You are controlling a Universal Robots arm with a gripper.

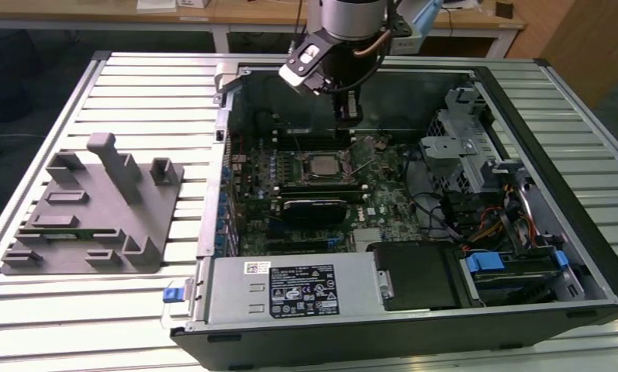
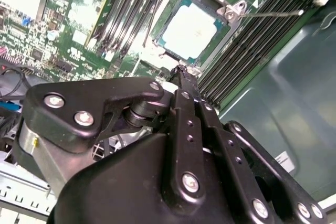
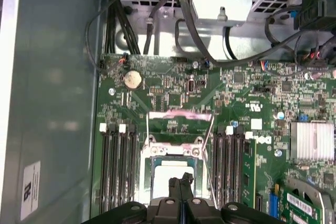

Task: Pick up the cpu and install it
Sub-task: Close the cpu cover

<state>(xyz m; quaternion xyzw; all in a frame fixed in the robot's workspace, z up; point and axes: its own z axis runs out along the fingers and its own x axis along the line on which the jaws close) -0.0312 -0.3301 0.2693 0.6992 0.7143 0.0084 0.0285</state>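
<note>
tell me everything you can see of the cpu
The cpu is a small flat square chip with a pale silvery metal top and a thin green rim. It lies level and face up in its socket on the motherboard, with rows of memory slots on either side. No lid covers the top. The gripper, shut and empty, hangs by one edge; whether it touches the chip cannot be told.
</note>
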